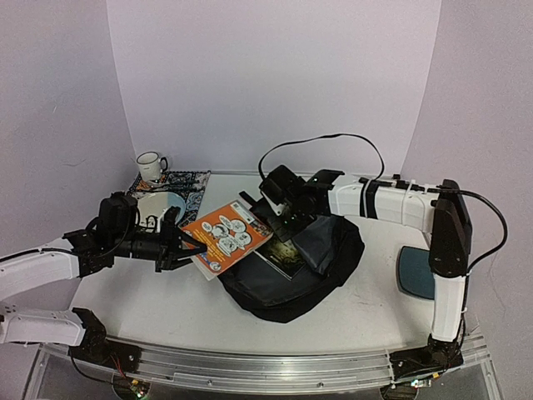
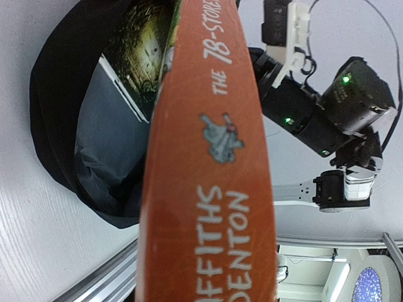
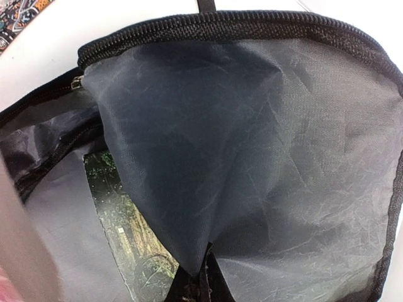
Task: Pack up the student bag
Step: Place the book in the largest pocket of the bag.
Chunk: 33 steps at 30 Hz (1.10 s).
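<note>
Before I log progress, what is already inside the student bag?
One dark green-covered book lies inside the student bag, half under its grey lining. Anything beneath the lining or book is hidden.

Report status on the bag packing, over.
Copy: left gripper shut on orange book, corner at the mouth of the student bag; right gripper pinching the lining, opening held wide. Inside, one green book; nothing seen blocking.

Top view looks down; both close wrist views share the student bag (image 1: 283,296).
</note>
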Tool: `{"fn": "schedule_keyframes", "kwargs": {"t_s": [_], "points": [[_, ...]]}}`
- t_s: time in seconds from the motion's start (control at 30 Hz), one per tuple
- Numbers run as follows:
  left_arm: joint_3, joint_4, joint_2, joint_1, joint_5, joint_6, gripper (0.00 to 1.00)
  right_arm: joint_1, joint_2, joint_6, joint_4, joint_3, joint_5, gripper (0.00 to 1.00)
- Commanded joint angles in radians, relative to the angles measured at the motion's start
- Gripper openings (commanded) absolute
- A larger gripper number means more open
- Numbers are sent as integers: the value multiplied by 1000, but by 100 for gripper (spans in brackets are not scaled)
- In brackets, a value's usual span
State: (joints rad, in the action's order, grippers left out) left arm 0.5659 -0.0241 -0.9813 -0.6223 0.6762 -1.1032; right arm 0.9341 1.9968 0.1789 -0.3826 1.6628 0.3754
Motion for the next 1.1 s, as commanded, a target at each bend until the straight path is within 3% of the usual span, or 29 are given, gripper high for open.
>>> {"fn": "schedule_keyframes", "kwargs": {"t_s": [0.0, 0.63, 1.07], "points": [[41, 122, -68, -47, 33, 4, 0, -1, -11, 15, 63, 52, -13, 0], [195, 298, -366, -119, -15, -12, 0, 0, -103, 21, 151, -35, -94, 0], [169, 346, -496, -123, -130, -91, 0, 1, -141, 27, 194, -68, -166, 0]]}}
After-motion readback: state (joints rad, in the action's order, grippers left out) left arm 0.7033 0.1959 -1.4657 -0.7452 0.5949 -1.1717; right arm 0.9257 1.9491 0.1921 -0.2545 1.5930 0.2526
